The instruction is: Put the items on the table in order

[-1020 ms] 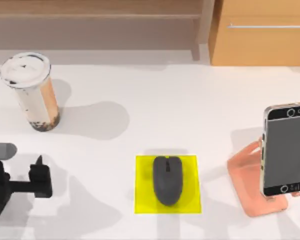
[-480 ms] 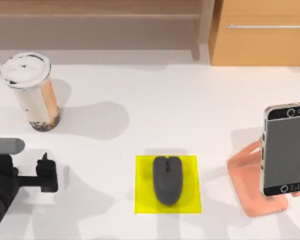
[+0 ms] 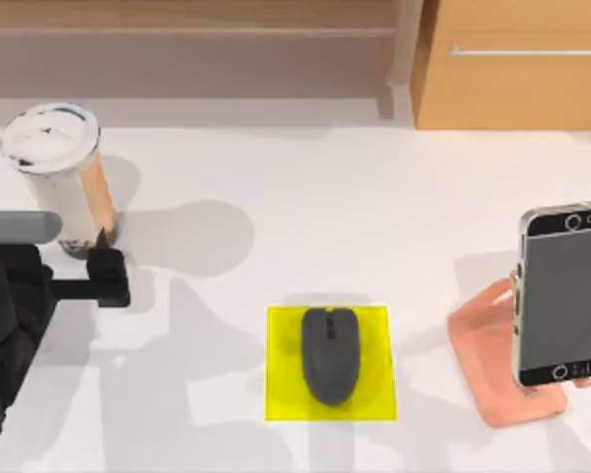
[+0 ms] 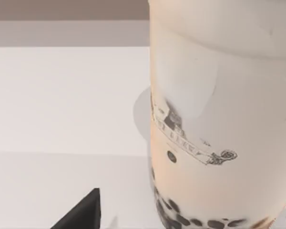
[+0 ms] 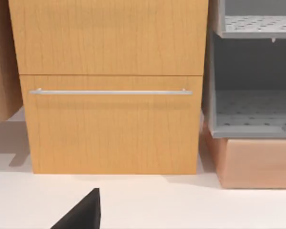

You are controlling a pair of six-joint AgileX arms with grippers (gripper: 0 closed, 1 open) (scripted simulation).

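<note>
The clear cup of brown bubble tea [image 3: 57, 177] with a white lid stands upright at the table's back left. My left gripper [image 3: 69, 264] is open at the cup's base, one dark finger [image 3: 106, 268] just right of it. In the left wrist view the cup [image 4: 219, 119] looms close, beside a fingertip [image 4: 83, 212]. The dark grey mouse [image 3: 330, 355] lies on a yellow mat [image 3: 281, 394] at front centre. The smartphone [image 3: 563, 296] leans on a salmon stand [image 3: 483, 355] at the right. A finger [image 5: 83, 212] of my right gripper faces the cabinet, set wide.
A wooden cabinet [image 3: 512, 69] with a drawer handle stands behind the white table [image 3: 374, 217] at the back right, and a wooden shelf frame [image 3: 197, 30] runs along the back. In the right wrist view a grey rack [image 5: 252, 86] stands beside the cabinet [image 5: 109, 119].
My left gripper has moved toward the back of the table and slightly right, from the front-left corner up to the cup's base. The mouse, phone and cup have not moved.
</note>
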